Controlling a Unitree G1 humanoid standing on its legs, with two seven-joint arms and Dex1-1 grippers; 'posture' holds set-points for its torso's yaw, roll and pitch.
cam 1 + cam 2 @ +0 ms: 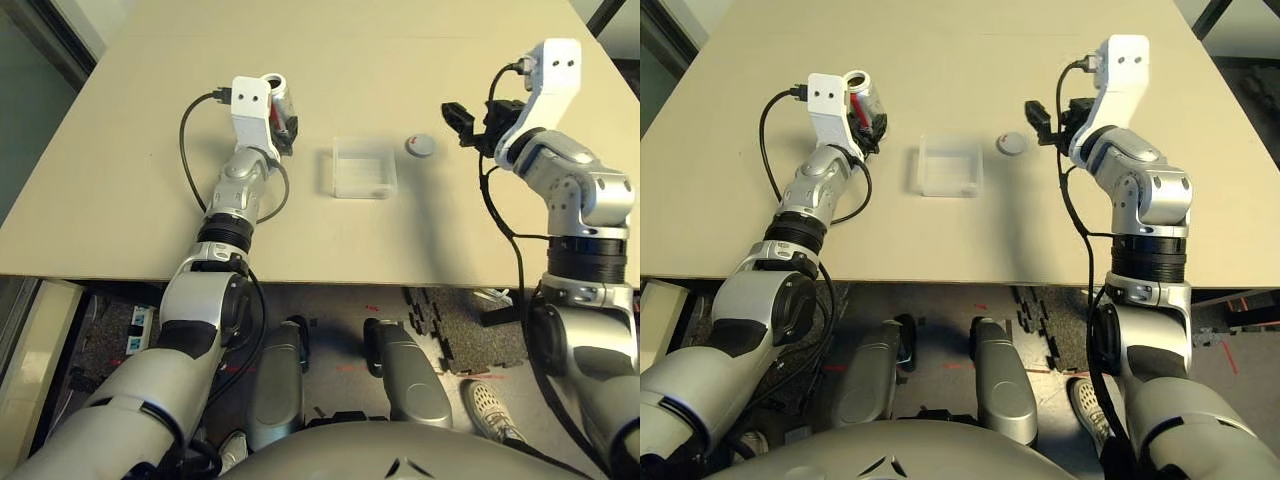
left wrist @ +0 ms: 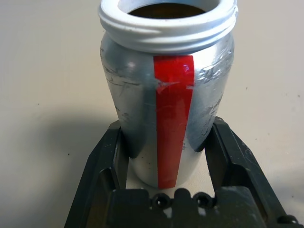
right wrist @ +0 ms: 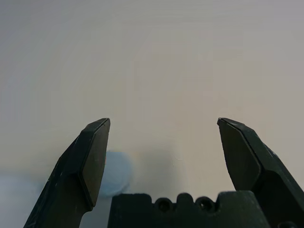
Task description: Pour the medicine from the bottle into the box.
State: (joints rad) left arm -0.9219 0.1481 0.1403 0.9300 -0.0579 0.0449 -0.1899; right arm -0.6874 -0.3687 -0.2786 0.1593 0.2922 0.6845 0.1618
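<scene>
Bright even light, soft shadows, blurred wrist foreground

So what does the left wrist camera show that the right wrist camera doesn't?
Left wrist view: the left gripper shut on the bottle, cap off, mouth open and dark inside, a red stripe down its side. Right wrist view: the right gripper open and holding nothing, with a blurred pale round shape, probably the cap, beside one finger. Both show two black fingers over the bare tan table.
</scene>
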